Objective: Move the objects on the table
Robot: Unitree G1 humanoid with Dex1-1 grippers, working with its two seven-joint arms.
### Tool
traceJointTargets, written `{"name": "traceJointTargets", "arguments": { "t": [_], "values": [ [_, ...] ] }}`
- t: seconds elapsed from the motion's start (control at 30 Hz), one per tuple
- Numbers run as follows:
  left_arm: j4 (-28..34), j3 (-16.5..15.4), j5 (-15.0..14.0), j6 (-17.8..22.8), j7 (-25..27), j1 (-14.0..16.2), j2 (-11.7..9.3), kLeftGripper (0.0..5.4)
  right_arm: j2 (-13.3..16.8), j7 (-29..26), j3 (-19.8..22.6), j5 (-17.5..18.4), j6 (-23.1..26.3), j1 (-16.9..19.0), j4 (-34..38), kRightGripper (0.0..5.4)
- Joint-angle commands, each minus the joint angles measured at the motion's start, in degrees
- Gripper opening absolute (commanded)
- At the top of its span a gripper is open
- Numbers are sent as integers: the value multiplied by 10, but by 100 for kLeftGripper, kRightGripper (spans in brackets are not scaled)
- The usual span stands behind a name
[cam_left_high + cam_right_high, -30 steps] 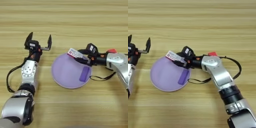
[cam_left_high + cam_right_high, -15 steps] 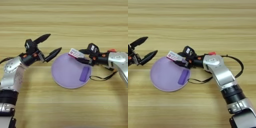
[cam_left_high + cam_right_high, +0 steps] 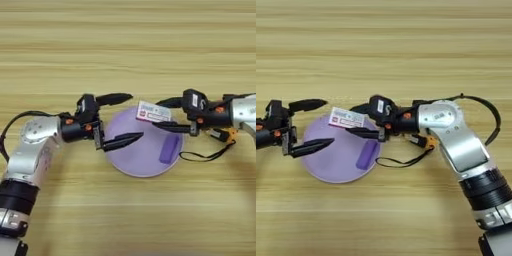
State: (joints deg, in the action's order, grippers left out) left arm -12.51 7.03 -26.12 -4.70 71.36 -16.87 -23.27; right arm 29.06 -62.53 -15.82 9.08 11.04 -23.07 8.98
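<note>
The white box [image 3: 154, 112] sits over the far rim of the purple plate [image 3: 135, 157], gripped between the fingers of your right tool [image 3: 172, 115], and the purple bar [image 3: 169, 148] lies on the plate. What changes is your left tool [image 3: 122, 116]: it has swung in from the desk [image 3: 125, 40] and now reaches over the plate, fingers spread wide and empty. A handover of the box seems likely. The tape measure [image 3: 423, 141] is mostly hidden behind your right arm.

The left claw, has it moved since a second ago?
Yes. The left claw, open, has swung in toward the purple plate; its fingertips now reach over the plate's left rim, whereas before it pointed up, clear of it.
</note>
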Motion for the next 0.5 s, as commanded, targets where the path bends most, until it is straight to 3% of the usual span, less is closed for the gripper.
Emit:
{"name": "traceJointTargets", "arguments": {
  "t": [0.03, 0.17, 0.5],
  "values": [
    [9, 5, 12, 5, 3, 2, 1, 540, 13, -13, -3, 11, -11, 10, 16, 210],
    [9, 6, 13, 4, 6, 3, 4, 540, 13, -16, -8, 11, -12, 12, 19, 210],
    [18, 11, 13, 8, 13, 6, 9, 437, 9, -15, -15, 9, -13, 11, 14, 210]
  ]
}}
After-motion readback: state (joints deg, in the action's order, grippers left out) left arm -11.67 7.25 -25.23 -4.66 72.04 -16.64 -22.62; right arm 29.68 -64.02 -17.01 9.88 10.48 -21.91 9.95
